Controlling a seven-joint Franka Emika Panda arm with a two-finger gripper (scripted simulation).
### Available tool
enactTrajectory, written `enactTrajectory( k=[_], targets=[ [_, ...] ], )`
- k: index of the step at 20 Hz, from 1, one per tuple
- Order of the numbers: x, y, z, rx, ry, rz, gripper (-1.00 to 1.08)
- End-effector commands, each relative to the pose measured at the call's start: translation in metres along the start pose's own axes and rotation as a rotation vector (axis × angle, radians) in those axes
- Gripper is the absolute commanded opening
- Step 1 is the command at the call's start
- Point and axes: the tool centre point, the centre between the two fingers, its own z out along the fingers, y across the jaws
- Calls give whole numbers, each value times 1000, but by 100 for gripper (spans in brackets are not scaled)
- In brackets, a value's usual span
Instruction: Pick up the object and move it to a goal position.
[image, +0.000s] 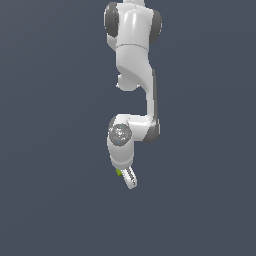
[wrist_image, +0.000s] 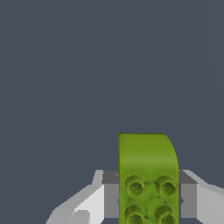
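Wrist view: the lime-green block (wrist_image: 148, 179), round studs on its face, sits clamped between the grey pads (wrist_image: 110, 194) of the white pincer (wrist_image: 148, 199), jaws closed onto its two sides. In the exterior view the arm (image: 134, 60) hangs down, pincer (image: 128, 179) tilted, a sliver of green (image: 119, 172) showing at its base

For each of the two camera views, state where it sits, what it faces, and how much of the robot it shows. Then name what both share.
Exterior view: off the arm, facing the white arm, gripper lowest.
Wrist view: on the wrist, looking along the gripper at the studded green block between its fingers.
Shared: gripper and green block, dark plain background.
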Motion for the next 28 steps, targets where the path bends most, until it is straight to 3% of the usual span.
enactTrajectory(
  k=[1, 15, 28],
  targets=[
    [0, 0, 0, 1, 0, 0, -100],
    [5, 1, -13, 1, 0, 0, -100],
    [46, 14, -119, 0, 1, 1, -100]
  ],
)
